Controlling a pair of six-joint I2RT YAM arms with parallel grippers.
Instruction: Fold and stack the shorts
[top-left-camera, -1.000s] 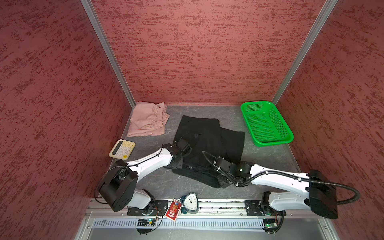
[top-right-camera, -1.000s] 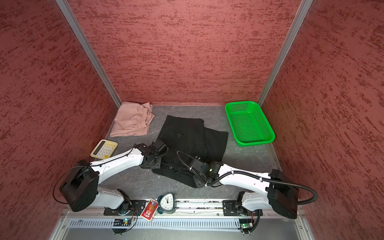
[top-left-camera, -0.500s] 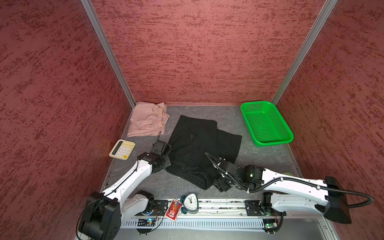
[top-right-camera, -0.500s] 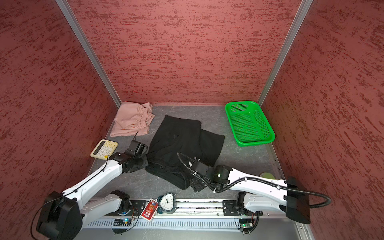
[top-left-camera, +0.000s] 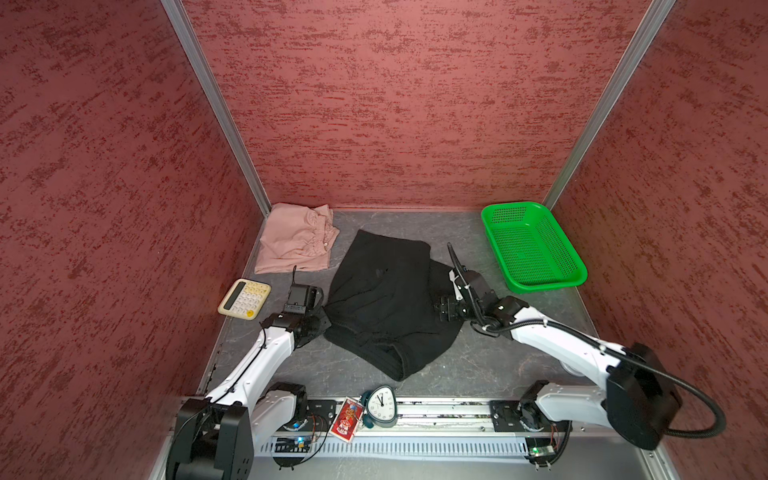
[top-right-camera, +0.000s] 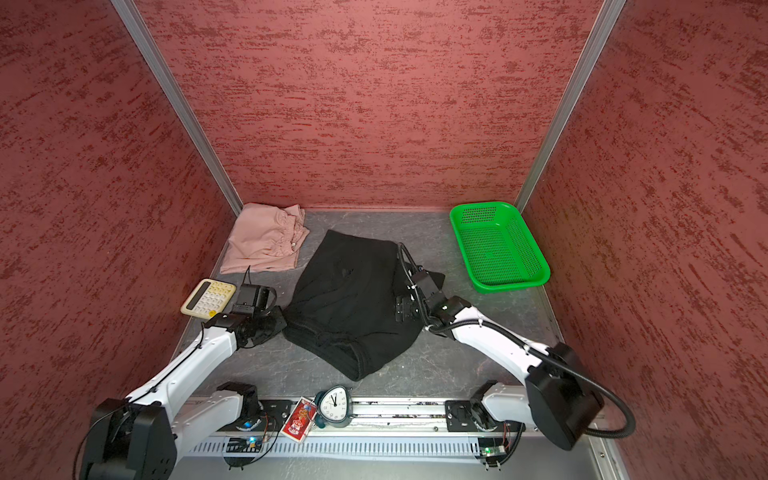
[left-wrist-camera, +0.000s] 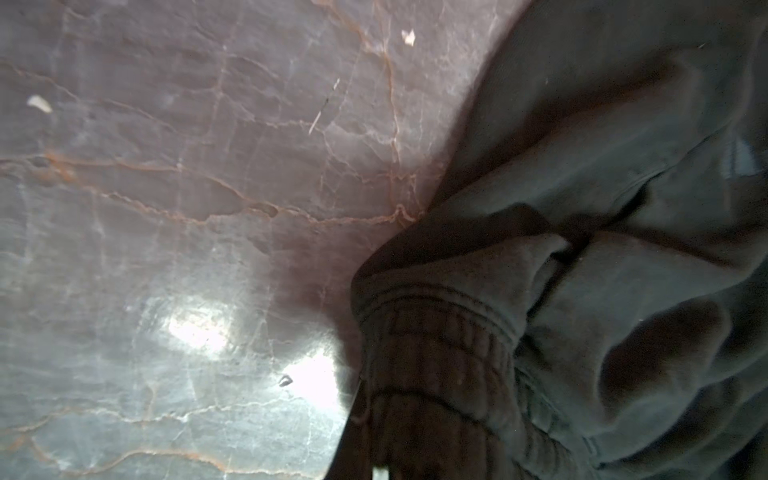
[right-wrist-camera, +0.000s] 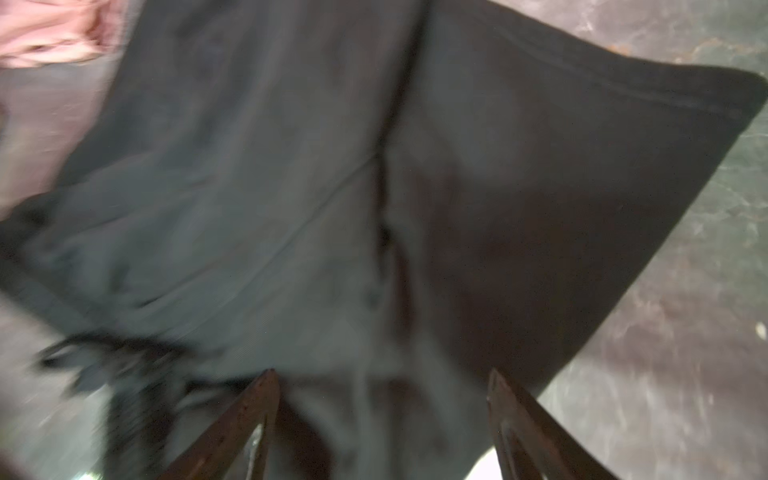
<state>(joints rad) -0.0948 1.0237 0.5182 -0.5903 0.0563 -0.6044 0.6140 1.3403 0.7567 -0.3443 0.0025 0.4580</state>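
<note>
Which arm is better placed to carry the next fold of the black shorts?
Left, probably. The left gripper is shut on the waistband of the black shorts and can carry it over; the right gripper hangs open above the cloth, holding nothing.

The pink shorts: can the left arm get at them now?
Probably not yet: the left gripper is shut on the black shorts. The pink shorts lie near, with nothing between.

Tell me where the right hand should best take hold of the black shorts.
Probably the waistband's free end, nearest the clock, coming from the right: the black shorts bunch into a thick ridge there, the left hand pinches the waistband's other end, and the right hand hangs open over the cloth.
</note>
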